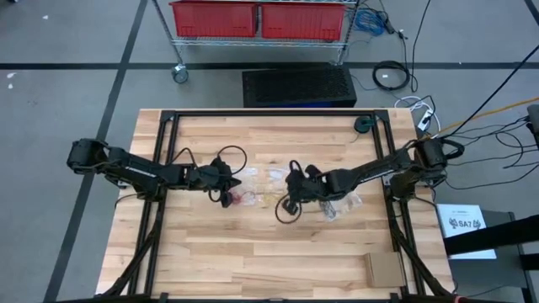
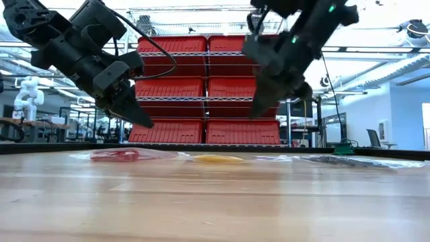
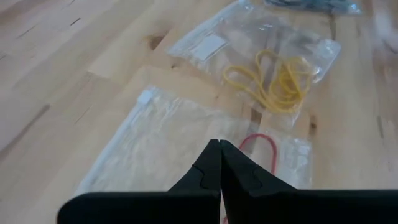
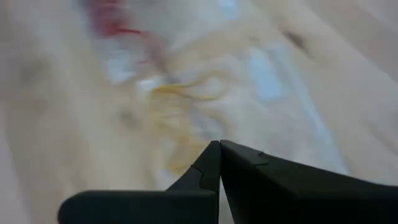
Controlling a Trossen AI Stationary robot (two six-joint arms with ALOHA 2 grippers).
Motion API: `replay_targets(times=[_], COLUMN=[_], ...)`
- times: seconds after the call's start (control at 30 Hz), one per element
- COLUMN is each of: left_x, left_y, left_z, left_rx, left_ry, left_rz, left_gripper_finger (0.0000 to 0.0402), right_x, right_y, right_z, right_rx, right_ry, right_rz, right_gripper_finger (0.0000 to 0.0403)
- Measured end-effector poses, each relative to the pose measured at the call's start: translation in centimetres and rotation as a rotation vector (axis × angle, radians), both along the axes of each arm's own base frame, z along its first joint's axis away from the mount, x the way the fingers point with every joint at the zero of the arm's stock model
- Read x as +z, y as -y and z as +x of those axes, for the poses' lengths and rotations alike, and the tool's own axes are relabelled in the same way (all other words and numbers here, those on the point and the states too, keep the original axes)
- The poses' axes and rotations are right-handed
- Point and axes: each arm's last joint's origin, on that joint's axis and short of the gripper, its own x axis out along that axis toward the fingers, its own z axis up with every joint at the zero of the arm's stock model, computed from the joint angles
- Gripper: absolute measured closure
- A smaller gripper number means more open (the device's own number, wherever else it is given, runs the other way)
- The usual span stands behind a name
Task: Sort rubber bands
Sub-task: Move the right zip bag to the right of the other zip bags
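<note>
red bins [image 1: 257, 18] on rack | cardboard piece [image 1: 385, 269] on table [image 1: 253, 261]

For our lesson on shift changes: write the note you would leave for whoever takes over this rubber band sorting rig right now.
Left end effector: shut, empty, raised above the bag with the red band.
Right end effector: shut, empty, raised over the middle of the table.
Things: yellow bands lie inside a clear bag; the red band is at a second clear bag, beside the first. More bags sit toward the right arm; their contents cannot be made out.
Done: some bands look bagged by colour.
Left: cannot tell whether loose bands remain; check the table before going on.
</note>
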Motion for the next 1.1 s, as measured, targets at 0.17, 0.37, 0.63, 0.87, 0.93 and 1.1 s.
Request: replay_targets(times=[0.17, 0.37, 0.63, 0.87, 0.93, 1.1], left_x=[0.0, 0.0, 0.0, 0.0, 0.0, 0.0], left_y=[-0.2, -0.2, -0.2, -0.2, -0.2, -0.2], left_z=[0.0, 0.0, 0.0, 0.0, 0.0, 0.0], left_rx=[0.013, 0.014, 0.013, 0.012, 0.011, 0.009], left_ry=[-0.005, -0.005, -0.006, -0.005, -0.006, -0.007], left_rz=[-0.001, -0.001, -0.001, 0.0, 0.002, 0.005], left_gripper_finger=[0.04, 0.04, 0.04, 0.04, 0.04, 0.04], right_x=[-2.8, -5.7, -5.8, -5.8, -5.8, -5.8], right_y=[2.0, 3.8, 5.3, 6.3, 6.3, 6.2], right_z=[0.8, 1.6, 2.3, 2.3, 2.3, 2.3], right_rx=[-0.051, -0.036, 0.205, 0.291, 0.321, 0.342], right_ry=[-0.082, -0.161, -0.185, -0.206, -0.207, -0.209], right_rz=[0.007, 0.015, -0.094, -0.112, -0.109, -0.109], right_gripper_finger=[0.0403, 0.0403, 0.0403, 0.0403, 0.0403, 0.0403])
